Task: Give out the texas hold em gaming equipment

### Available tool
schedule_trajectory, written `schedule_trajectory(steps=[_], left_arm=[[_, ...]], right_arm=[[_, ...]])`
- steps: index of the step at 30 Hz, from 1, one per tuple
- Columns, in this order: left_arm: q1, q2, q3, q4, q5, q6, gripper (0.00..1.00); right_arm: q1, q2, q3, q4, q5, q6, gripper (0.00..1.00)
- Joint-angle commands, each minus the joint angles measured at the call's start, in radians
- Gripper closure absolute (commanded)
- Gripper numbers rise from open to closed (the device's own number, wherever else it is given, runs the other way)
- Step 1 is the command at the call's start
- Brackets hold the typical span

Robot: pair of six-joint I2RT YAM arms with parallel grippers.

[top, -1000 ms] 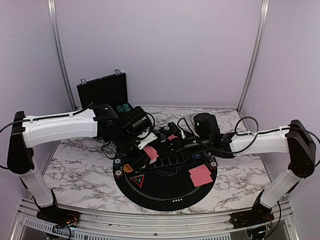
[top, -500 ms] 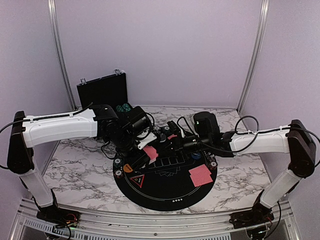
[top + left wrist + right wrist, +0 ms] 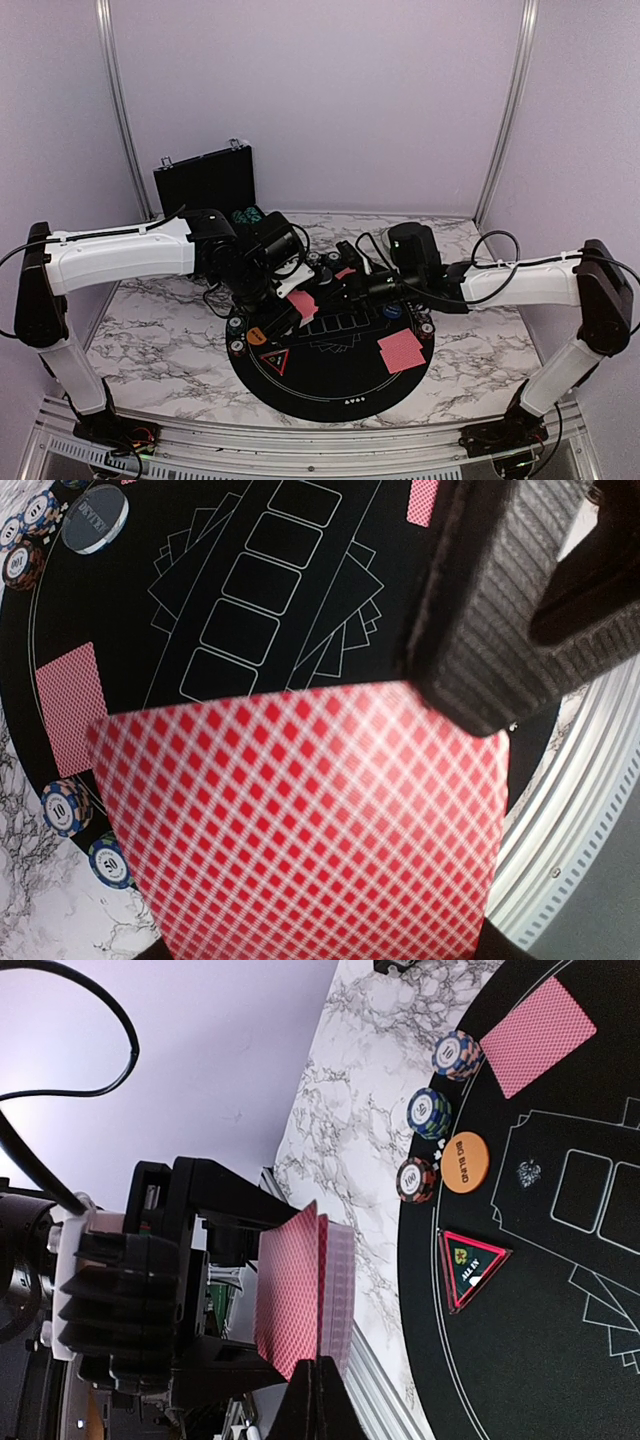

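Observation:
My left gripper (image 3: 292, 295) hangs over the left part of the round black mat (image 3: 330, 375), shut on a deck of pinkish-red-backed playing cards (image 3: 300, 820). One ribbed right finger (image 3: 500, 610) presses on the deck's top. My right gripper (image 3: 320, 1385) meets the deck from the right. It is shut, pinching the edge of the deck. More cards lie on the mat (image 3: 401, 350) (image 3: 537, 1035). Chip stacks (image 3: 430, 1112) and an orange button (image 3: 469, 1162) line the mat's left rim.
A red-edged triangular all-in marker (image 3: 276, 360) lies at the mat's front left. A blue button (image 3: 393, 311) sits near the right rim. A black case (image 3: 205, 180) stands open at the back left. Cables hang from both wrists over the mat's far half.

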Motion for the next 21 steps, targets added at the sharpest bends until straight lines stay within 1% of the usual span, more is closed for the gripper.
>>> schedule_trajectory(steps=[1,21], left_arm=[[0.006,-0.033,-0.007,-0.008,0.002,0.007,0.5],[0.009,-0.042,-0.021,-0.007,-0.005,-0.001,0.5]], right_arm=[[-0.016,-0.044,0.026,0.001,0.028,-0.016,1.0],[-0.043,-0.07,0.017,-0.014,0.039,-0.029,1.0]])
